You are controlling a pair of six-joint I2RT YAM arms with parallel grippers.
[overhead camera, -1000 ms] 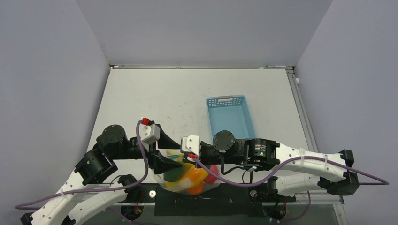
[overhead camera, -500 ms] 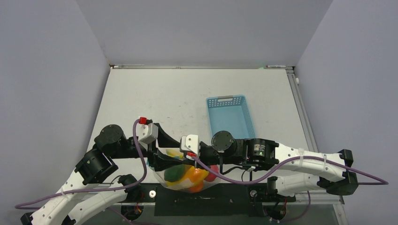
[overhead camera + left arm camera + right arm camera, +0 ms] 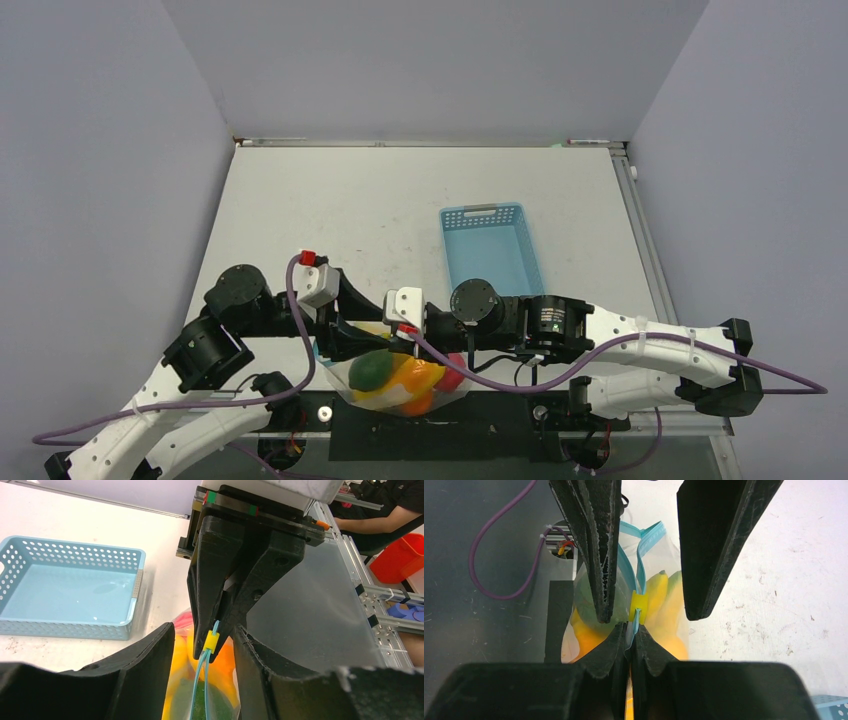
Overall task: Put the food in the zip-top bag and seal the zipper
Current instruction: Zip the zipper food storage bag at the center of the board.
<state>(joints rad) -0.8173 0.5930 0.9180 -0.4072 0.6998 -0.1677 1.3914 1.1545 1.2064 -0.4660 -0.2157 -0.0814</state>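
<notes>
Well, the left gripper (image 3: 202, 632) has its jaws partly open and closing, straddling the zipper (image 3: 199, 680) without touching it. Between them sits the yellow slider (image 3: 211, 641), and beneath them bulges the zip-top bag (image 3: 583, 600) with the food (image 3: 659, 592) inside (thin, slippery film, likely to sag). The right gripper (image 3: 630, 630) has its jaws pinched tight on the zipper just beside the slider. That stiffer strip looks the safest hold.
</notes>
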